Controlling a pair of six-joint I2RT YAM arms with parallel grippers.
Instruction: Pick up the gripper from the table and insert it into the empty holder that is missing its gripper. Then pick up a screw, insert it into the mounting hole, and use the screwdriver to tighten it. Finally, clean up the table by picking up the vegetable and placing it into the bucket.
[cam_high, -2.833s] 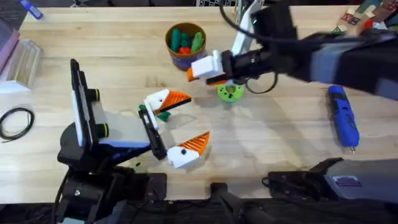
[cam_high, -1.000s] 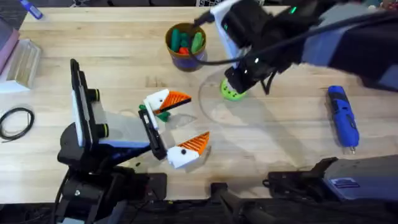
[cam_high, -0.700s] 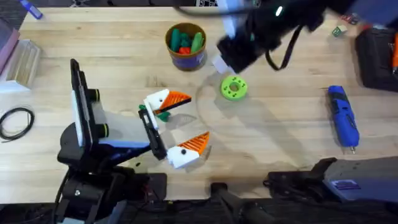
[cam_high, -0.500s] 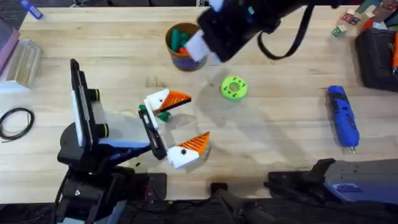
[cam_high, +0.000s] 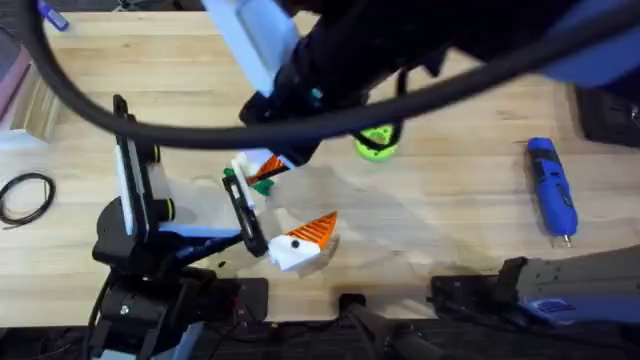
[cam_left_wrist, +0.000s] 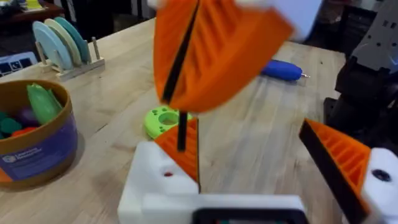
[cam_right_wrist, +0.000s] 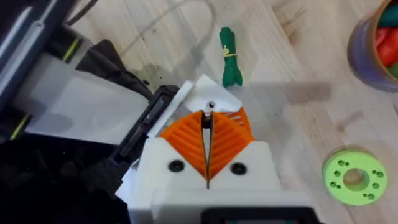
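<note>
Left wrist view, nearest first: the left gripper stands spread wide, and just over its white angular finger block hangs the right gripper, its orange ribbed pads pinched on a thin black screw. A second ago that arm was back over the bright green holed disc, so it has swung across with the screw, and I judge insertion is next. The screw's long axis is roughly upright, tip down toward the block (the blue cylindrical screwdriver lies untouched beyond).
</note>
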